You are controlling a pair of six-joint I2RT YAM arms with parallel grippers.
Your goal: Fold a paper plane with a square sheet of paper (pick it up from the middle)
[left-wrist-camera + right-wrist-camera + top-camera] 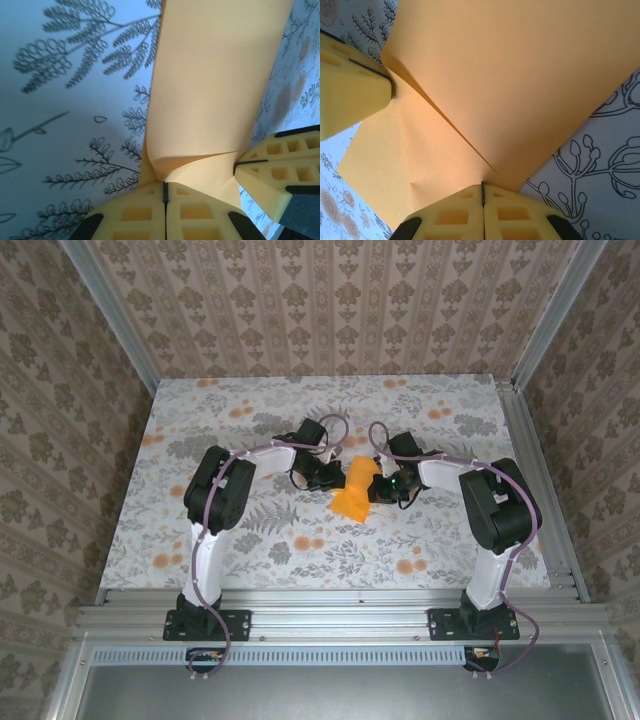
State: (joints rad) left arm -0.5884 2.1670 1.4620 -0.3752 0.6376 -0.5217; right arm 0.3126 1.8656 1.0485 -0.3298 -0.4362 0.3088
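While two sets of fingers (pixel 195 212) pinch it, one orange sheet (pixel 355 490) bends.

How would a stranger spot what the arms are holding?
At the middle of the flowered table, a creased sheet of paper is gripped by the left hand and right hand. It is plain bright orange, far larger than the printed flowers.
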